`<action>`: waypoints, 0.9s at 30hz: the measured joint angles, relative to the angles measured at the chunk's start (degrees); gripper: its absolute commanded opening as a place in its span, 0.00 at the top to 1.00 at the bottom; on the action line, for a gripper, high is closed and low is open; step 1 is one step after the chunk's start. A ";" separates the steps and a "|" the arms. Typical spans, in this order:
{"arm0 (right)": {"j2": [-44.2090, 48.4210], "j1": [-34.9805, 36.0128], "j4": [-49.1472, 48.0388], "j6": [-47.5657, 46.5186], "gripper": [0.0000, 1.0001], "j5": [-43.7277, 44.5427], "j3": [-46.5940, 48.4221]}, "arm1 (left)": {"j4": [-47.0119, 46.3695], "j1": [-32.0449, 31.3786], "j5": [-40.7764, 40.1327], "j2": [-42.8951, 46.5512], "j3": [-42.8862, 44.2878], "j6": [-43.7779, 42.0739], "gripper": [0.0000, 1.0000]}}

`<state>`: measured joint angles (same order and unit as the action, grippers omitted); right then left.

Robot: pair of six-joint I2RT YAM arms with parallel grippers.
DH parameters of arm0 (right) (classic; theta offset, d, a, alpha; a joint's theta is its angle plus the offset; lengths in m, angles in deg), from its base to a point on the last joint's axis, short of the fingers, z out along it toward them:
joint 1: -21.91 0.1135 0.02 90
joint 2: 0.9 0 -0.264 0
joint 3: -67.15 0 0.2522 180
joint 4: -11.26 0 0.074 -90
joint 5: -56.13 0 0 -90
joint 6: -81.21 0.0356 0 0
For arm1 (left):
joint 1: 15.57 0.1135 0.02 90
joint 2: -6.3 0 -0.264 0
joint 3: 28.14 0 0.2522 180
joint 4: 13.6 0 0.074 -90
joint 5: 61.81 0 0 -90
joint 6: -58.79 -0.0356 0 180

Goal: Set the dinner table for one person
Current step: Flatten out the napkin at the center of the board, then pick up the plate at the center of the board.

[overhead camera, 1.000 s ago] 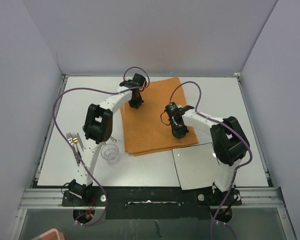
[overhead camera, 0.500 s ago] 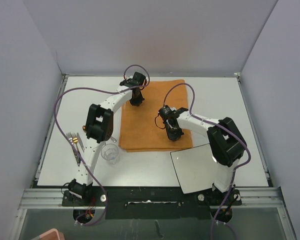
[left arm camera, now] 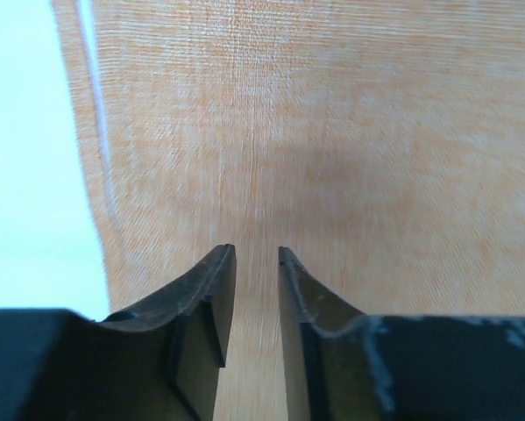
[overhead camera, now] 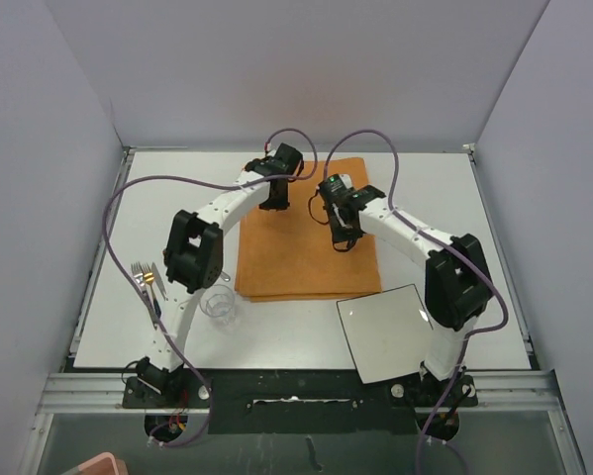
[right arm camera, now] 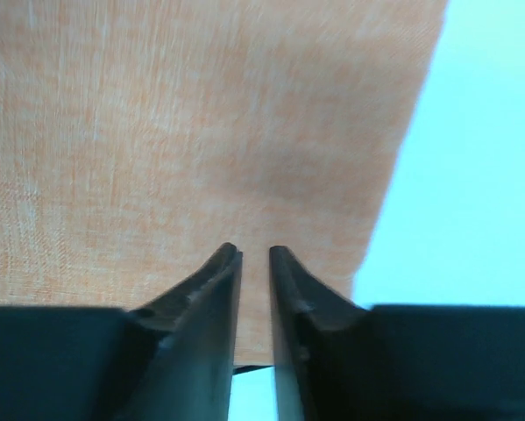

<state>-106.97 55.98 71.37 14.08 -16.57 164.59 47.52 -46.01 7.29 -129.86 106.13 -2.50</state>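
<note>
Two claws hang over the orange mat (overhead camera: 306, 252), which lies far of middle on the desk (overhead camera: 435, 188), the white top spreading out before both arms. The left claw (overhead camera: 274, 201) is near the mat's far edge and the right claw (overhead camera: 346, 237) toward its right side. Each is slightly open and opening, grasping nothing visible. Laying the mat looks like the step in hand. Next, a claw must take the square plate (overhead camera: 383, 332), just beside the mat's near edge, by its rim. The glass (overhead camera: 217, 303) and cutlery (overhead camera: 144, 277) wait at the left.
</note>
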 measured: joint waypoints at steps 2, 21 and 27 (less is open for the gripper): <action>2.03 -1.57 -0.90 -0.59 0.36 0.98 1.01 | 2.03 -1.01 -0.79 3.72 0.00 -2.36 0.66; 38.95 -8.26 -2.99 1.05 0.35 7.82 -12.87 | -7.45 -26.67 14.40 60.72 -59.21 16.00 0.60; 43.98 -8.31 -2.23 1.16 0.34 8.17 -12.70 | -20.15 -29.00 17.05 60.72 -73.46 22.99 0.59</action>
<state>-62.99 47.67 69.14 15.24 -8.40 151.90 27.36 -75.01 24.33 -69.14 32.67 20.49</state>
